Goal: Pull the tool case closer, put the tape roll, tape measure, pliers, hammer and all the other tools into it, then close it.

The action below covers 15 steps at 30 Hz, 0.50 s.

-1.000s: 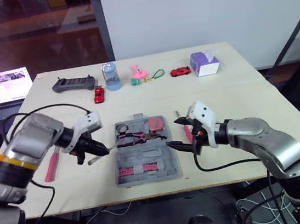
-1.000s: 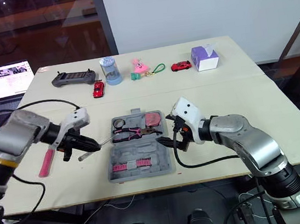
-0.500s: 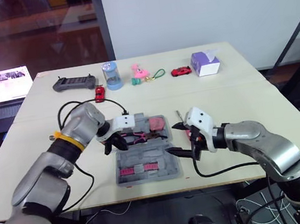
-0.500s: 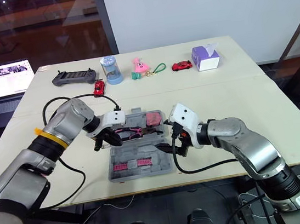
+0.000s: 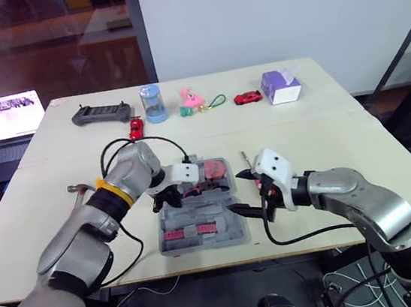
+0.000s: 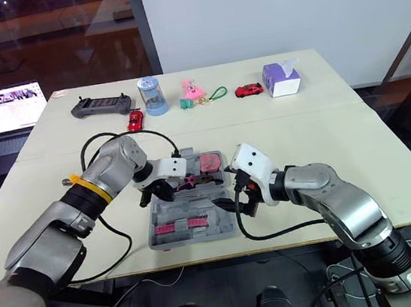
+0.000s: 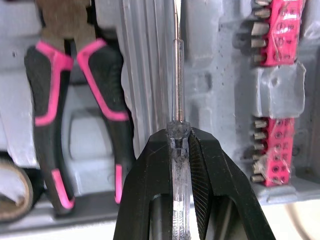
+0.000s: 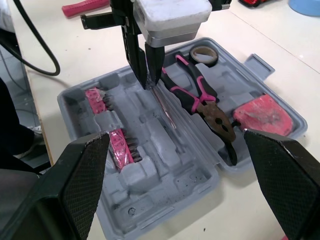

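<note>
The grey tool case lies open at the table's near middle. It holds black-and-pink pliers, a tape roll, a pink tape measure and pink bit strips. My left gripper is over the case's middle ridge, shut on a clear-handled screwdriver whose shaft points along the ridge. At the case's right edge my right gripper stands wide open, holding nothing. A pink-handled screwdriver lies on the table just behind it. The hammer lies left of the case, mostly hidden by my left arm.
Along the far edge stand a game controller, a red toy car, a blue cup, a pink toy, another red car and a purple tissue box. A laptop is off the table's left.
My left gripper has carried the clear screwdriver from the table left of the case rightward to over the case. The right gripper has shifted slightly toward the case's edge.
</note>
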Each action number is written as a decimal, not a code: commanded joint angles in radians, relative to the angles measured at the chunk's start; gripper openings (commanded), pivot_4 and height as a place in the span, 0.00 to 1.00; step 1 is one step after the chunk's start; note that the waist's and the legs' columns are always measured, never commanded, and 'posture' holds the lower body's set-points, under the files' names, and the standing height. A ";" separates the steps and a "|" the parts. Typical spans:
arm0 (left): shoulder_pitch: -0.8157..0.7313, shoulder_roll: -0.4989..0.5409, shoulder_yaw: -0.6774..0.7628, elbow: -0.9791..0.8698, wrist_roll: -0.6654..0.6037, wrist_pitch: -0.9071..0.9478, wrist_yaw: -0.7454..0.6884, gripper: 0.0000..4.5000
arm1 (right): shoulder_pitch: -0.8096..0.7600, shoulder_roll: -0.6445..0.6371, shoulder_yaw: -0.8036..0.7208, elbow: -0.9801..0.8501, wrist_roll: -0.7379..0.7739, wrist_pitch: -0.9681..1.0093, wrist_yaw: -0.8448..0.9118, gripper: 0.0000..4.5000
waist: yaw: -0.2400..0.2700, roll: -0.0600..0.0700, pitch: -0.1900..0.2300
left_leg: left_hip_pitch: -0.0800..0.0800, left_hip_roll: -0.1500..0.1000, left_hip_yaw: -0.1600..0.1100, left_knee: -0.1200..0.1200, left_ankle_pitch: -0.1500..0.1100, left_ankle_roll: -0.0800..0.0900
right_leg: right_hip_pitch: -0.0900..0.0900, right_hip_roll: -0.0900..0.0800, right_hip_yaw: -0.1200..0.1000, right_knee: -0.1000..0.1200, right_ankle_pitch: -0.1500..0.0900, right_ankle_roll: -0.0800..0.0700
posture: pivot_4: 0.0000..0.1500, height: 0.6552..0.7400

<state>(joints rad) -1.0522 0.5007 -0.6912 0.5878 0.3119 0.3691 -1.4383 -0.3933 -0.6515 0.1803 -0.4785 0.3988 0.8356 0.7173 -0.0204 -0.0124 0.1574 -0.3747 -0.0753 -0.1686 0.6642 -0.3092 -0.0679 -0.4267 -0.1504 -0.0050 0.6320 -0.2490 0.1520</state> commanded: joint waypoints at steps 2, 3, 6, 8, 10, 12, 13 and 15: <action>-0.009 0.010 -0.002 -0.001 0.042 -0.036 -0.007 0.01 | -0.002 0.005 -0.028 -0.055 0.018 0.007 -0.012 1.00 | 0.001 0.000 0.000 | 0.000 0.000 0.000 0.000 0.000 0.000 | 0.000 0.000 0.000 0.000 0.000 0.000 | 1.00 1.00; -0.007 0.006 -0.002 0.001 0.046 -0.032 -0.007 0.01 | -0.001 0.004 -0.029 -0.056 0.019 0.008 -0.012 1.00 | 0.001 0.000 0.000 | 0.000 0.000 0.000 0.000 0.000 0.000 | 0.000 0.000 0.000 0.000 0.000 0.000 | 1.00 1.00; -0.004 -0.007 -0.006 0.017 0.066 -0.042 0.001 0.01 | 0.000 0.001 -0.028 -0.055 0.020 0.010 -0.011 1.00 | 0.001 0.000 0.000 | 0.000 0.000 0.000 0.000 0.000 0.000 | 0.000 0.000 0.000 0.000 0.000 0.000 | 1.00 1.00; -0.004 -0.022 -0.004 0.023 0.073 -0.039 0.007 0.01 | 0.000 -0.003 -0.026 -0.053 0.019 0.009 -0.009 1.00 | 0.003 0.000 0.000 | 0.000 0.000 0.000 0.000 0.000 0.000 | 0.000 0.000 0.000 0.000 0.000 0.000 | 1.00 1.00; -0.001 -0.034 -0.005 0.022 0.081 -0.037 0.009 0.01 | -0.001 -0.008 -0.023 -0.050 0.017 0.008 -0.005 1.00 | 0.004 0.000 0.000 | 0.000 0.000 0.000 0.000 0.000 0.000 | 0.001 0.000 0.000 0.000 0.000 0.000 | 1.00 1.00; 0.003 -0.040 -0.004 0.020 0.088 -0.033 0.009 0.01 | -0.004 -0.010 -0.020 -0.047 0.015 0.008 -0.003 1.00 | 0.005 0.000 0.000 | 0.000 0.000 0.000 0.000 0.000 0.000 | 0.001 0.000 0.000 0.000 0.000 0.000 | 1.00 1.00; 0.008 -0.042 -0.005 0.017 0.094 -0.027 0.008 0.01 | -0.007 -0.013 -0.017 -0.044 0.013 0.007 0.001 1.00 | 0.005 0.000 0.000 | 0.001 0.000 0.000 0.001 0.000 0.000 | 0.001 0.000 0.000 0.000 0.000 0.000 | 1.00 1.00; 0.018 -0.040 -0.013 0.009 0.108 -0.023 0.006 0.01 | -0.014 -0.019 -0.012 -0.040 0.009 0.003 0.008 1.00 | 0.004 0.000 0.000 | 0.001 0.000 0.000 0.001 0.000 0.000 | 0.001 0.000 0.000 0.000 0.000 0.000 | 1.00 1.00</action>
<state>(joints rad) -1.0517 0.4648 -0.6918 0.6088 0.3992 0.3408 -1.4336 -0.3910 -0.6578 0.1802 -0.4967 0.4064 0.8468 0.7169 -0.0161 -0.0123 0.1572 -0.3737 -0.0757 -0.1685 0.6649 -0.3092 -0.0678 -0.4253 -0.1508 -0.0050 0.6322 -0.2489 0.1521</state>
